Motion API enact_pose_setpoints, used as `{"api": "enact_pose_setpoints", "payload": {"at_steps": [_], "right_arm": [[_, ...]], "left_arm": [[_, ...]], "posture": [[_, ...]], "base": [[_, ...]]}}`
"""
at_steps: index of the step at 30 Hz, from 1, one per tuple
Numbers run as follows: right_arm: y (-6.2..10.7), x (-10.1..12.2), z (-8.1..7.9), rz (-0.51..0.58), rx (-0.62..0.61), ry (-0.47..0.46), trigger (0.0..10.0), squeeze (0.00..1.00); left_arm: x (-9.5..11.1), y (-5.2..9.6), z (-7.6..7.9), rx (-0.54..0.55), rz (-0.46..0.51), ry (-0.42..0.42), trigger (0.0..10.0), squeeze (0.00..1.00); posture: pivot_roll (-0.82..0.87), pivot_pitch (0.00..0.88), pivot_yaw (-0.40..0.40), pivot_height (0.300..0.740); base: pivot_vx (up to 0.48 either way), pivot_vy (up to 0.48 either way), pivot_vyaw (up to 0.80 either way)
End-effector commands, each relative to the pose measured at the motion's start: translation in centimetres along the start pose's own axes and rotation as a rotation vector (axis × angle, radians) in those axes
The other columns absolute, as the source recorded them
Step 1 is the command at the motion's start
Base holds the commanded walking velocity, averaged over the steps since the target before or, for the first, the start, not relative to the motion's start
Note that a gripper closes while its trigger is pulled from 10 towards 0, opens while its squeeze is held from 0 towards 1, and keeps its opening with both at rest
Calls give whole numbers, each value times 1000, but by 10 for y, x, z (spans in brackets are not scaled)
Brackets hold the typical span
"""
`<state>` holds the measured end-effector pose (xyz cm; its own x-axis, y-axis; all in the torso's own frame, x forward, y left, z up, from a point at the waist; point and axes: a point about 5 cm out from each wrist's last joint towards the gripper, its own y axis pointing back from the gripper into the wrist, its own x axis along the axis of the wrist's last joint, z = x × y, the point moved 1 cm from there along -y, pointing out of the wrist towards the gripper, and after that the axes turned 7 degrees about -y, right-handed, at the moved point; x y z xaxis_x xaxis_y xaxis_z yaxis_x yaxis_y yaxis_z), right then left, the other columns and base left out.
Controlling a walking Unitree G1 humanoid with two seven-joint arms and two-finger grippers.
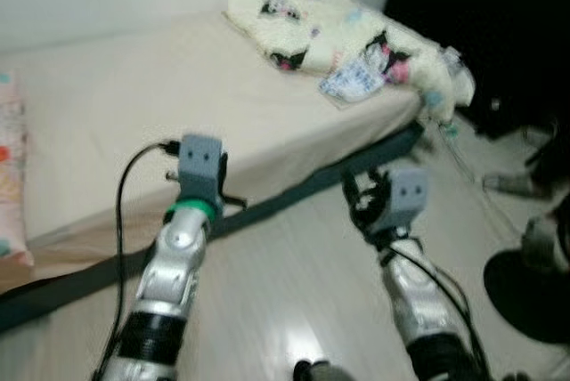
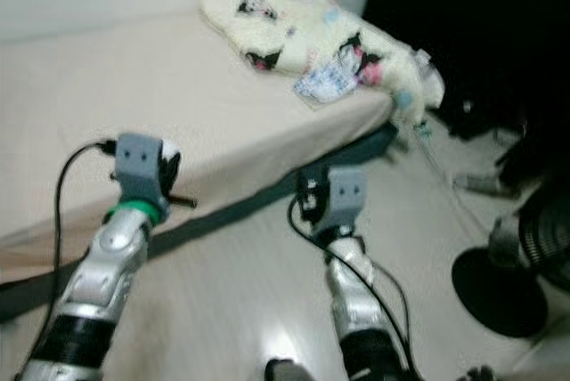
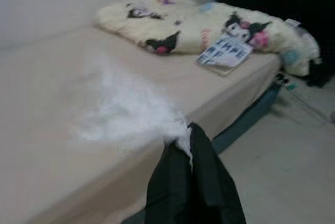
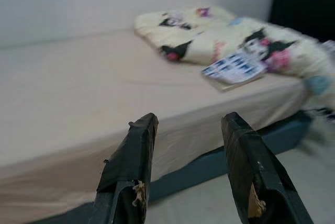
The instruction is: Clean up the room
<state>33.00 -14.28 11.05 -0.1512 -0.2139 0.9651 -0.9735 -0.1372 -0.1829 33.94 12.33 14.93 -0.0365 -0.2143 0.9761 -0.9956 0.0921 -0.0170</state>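
My left gripper [image 1: 223, 183] hovers over the front edge of a bed [image 1: 116, 105] with a beige sheet. In the left wrist view its fingers [image 3: 204, 182] are shut on a wispy white wad [image 3: 178, 132], blurred. My right gripper [image 1: 363, 194] is open in front of the bed's dark base [image 1: 294, 194], above the pale floor; the right wrist view shows its two fingers [image 4: 133, 156] spread with nothing between them. A cream blanket with cartoon prints [image 1: 338, 29] lies crumpled at the bed's far right corner, with a blue-and-white booklet [image 1: 354, 80] on the sheet against its front edge.
A pink patterned pillow [image 1: 11, 176] lies at the bed's left end. A black fan base [image 2: 497, 292] stands on the floor at the right, with cables [image 1: 468, 163] trailing near the bed corner. Dark furniture fills the far right.
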Motion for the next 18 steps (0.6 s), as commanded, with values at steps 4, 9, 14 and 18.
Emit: {"api": "enact_pose_setpoints", "payload": {"at_steps": [4,9,14,18], "right_arm": [[3,-5,0,-18,-9,-16,10000,0],[3,-5,-1,-17,-7,-17,10000,0],[3,-5,-1,-16,-7,-17,10000,0],[3,-5,-1,-16,-4,-15,10000,0]], "left_arm": [[-6,1,-2,2,-28,5,10000,0],[-6,1,-2,2,-28,2,10000,0],[-6,1,-2,2,-28,2,10000,0],[-6,0,-2,3,-28,0,10000,0]], "posture": [[-5,49,30,740],[-5,49,33,740],[-5,49,33,740],[-5,46,32,740]], "base": [[0,0,-763],[0,0,-763],[0,0,-763],[0,0,-767]]}}
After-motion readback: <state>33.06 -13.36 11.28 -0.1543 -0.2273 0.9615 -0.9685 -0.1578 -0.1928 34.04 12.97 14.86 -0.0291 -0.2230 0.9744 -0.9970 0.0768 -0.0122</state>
